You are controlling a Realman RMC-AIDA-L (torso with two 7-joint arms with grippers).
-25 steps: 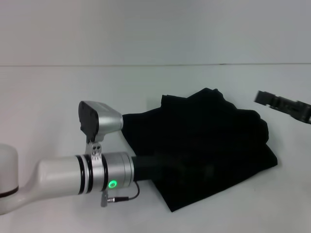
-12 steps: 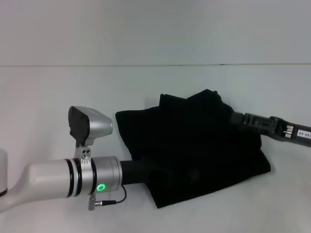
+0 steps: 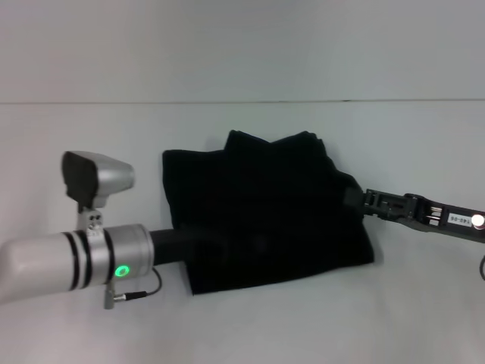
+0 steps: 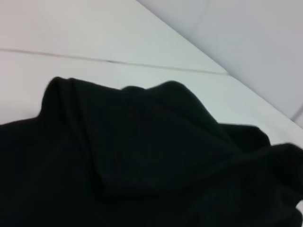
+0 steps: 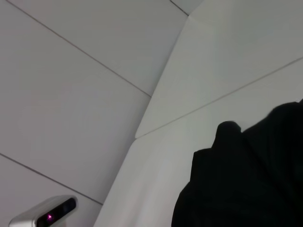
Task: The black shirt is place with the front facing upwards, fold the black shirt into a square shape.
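Two grippers were at the shirt (image 3: 265,212), one at each side; the shirt lay on the white table (image 3: 227,318) as a rumpled black bundle, roughly four-sided, with lumpy folds along its far edge and a straighter near edge; no lettering or label showed in any view.

Left gripper (image 3: 182,250) came in from the robot's left, its dark end meeting the shirt's near-left corner; black against black, its jaws could not be told apart from the cloth, so whether they stood apart or together I cannot tell; the silver wrist with a green light and the grey camera housing sat behind it, clear of the cloth; straight ahead of this gripper, in the left wrist view, the shirt (image 4: 142,165) filled the lower frame, bunched into rounded humps, with bare table beyond.

Right gripper (image 3: 356,199) reached in from the robot's right to the shirt's right edge about halfway along it; its tip seemed to merge with the cloth there, and its jaws could not be made out, so I cannot tell if they were clamped on the fabric; the slim black arm behind it ran out to the frame's edge; in the right wrist view the shirt (image 5: 246,184) sat just before this gripper as a dark mass with one small raised peak, pale table and wall behind it; the left arm's camera housing (image 5: 45,215) showed far off across the bundle.
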